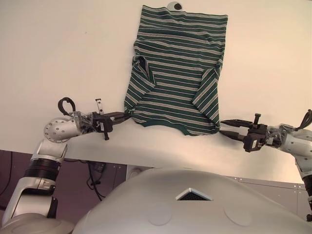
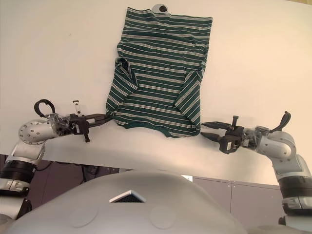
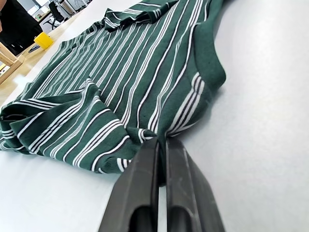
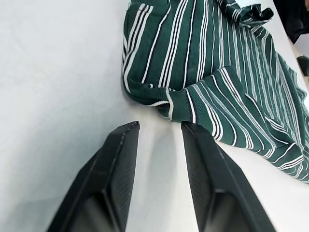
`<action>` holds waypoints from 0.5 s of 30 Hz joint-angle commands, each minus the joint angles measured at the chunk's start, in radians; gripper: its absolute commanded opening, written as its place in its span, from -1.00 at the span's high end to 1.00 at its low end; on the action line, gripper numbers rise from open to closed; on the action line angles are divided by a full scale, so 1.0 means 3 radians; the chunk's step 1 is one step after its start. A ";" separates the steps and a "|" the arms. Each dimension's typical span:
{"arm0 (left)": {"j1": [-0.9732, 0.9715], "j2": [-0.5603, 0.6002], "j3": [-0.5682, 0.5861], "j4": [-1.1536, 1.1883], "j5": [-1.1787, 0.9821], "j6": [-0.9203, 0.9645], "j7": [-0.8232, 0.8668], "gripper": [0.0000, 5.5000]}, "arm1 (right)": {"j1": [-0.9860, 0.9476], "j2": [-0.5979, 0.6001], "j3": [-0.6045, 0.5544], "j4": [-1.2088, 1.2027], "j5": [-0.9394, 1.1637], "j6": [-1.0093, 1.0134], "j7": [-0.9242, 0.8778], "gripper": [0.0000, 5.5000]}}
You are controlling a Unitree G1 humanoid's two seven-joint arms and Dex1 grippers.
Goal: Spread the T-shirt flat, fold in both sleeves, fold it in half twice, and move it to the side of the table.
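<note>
Left gripper (image 1: pixel 126 115), a black two-fingered claw, has its fingers (image 3: pixel 145 169) pressed together on a pinch of fabric at the near left corner of the one dark green cotton T-shirt with thin white stripes (image 1: pixel 178 63). In the left wrist view the cloth bunches into a small ridge right at the fingertips.

Right gripper (image 1: pixel 223 127), the second black claw, sits just beside the T-shirt's near right corner with its two fingers (image 4: pixel 118 159) spread apart. It holds nothing, and a strip of bare tabletop shows between the fingertips and the cloth.

The T-shirt lies mostly flat on the white table (image 1: pixel 58 48). Both of its sleeves are turned inward over the body: the left sleeve (image 1: pixel 142 67) forms a small rumpled fold, and the right sleeve (image 1: pixel 208 92) makes a longer diagonal flap. The edge of the T-shirt farthest from the grippers runs nearly straight, while the near edge is uneven.

One small round grey object (image 1: pixel 174 6) sits on the table, touching the T-shirt's far edge. One small yellow object (image 3: pixel 43 40) shows well beyond the T-shirt in the left wrist view.
</note>
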 commanded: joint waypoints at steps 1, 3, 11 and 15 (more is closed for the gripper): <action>0.0033 0.0029 -0.0098 0.0110 0.0091 0.0061 -0.0067 1.00 | -0.0004 0.0009 0.0143 0.0133 -0.0185 -0.0041 -0.0064 0.42; 0.0018 0.0022 -0.0105 0.0117 0.0087 0.0063 -0.0068 1.00 | -0.0050 0.0019 0.0210 0.0179 -0.0209 -0.0079 -0.0116 0.42; -0.0048 -0.0002 -0.0130 0.0142 0.0086 0.0085 -0.0066 1.00 | -0.0149 -0.0005 0.0418 0.0225 -0.0202 -0.0106 -0.0261 0.89; -0.0099 -0.0016 -0.0145 0.0179 0.0087 0.0093 -0.0066 1.00 | -0.0159 -0.0024 0.0484 0.0185 -0.0162 -0.0069 -0.0296 0.99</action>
